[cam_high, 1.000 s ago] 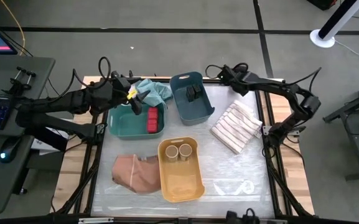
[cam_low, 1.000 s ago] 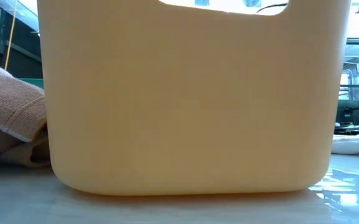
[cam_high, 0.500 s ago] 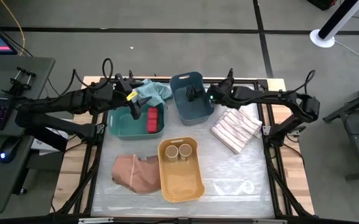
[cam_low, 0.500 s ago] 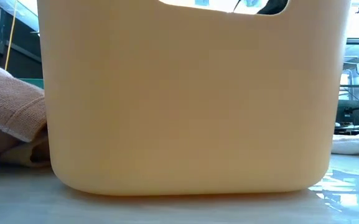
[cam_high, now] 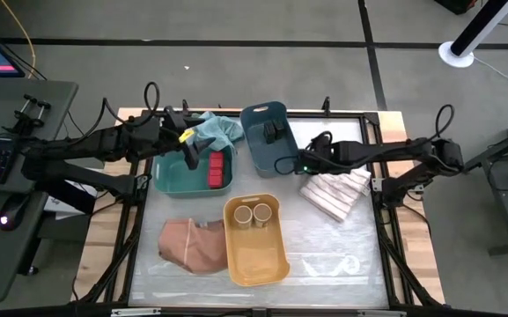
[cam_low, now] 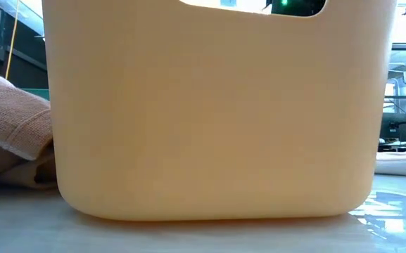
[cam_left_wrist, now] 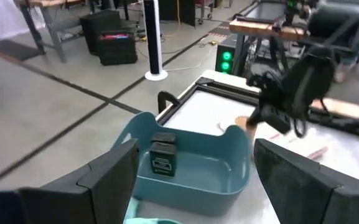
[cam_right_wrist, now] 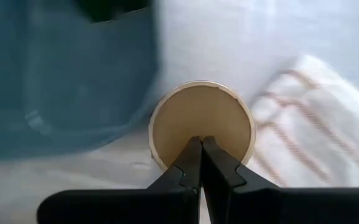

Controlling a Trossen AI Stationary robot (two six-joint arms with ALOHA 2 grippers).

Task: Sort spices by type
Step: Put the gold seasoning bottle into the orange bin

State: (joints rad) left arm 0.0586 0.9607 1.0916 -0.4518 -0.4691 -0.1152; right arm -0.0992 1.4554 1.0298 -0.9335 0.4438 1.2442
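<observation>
Green plastic is sitting at the table's left — the green bin [cam_high: 173,176] is holding the red spice boxes [cam_high: 216,171] along its right side; the left gripper [cam_high: 189,151] is hovering over that bin's upper part with its fingers [cam_left_wrist: 107,177] spread wide and gripping nothing; a teal cloth [cam_high: 218,130] is lying bunched just behind the bin; lower down, a tan cloth [cam_high: 192,244] is resting beside the yellow bin [cam_high: 255,260], which is carrying two tan round jars [cam_high: 253,214] at its far end; the blue bin [cam_high: 273,151] is keeping two dark grey boxes [cam_left_wrist: 162,155] against its far wall; between the blue bin and the striped cloth [cam_high: 334,191], a tan jar [cam_right_wrist: 201,124] is hanging above the table — the right gripper [cam_right_wrist: 200,144] is holding it, fingers clenched together.
</observation>
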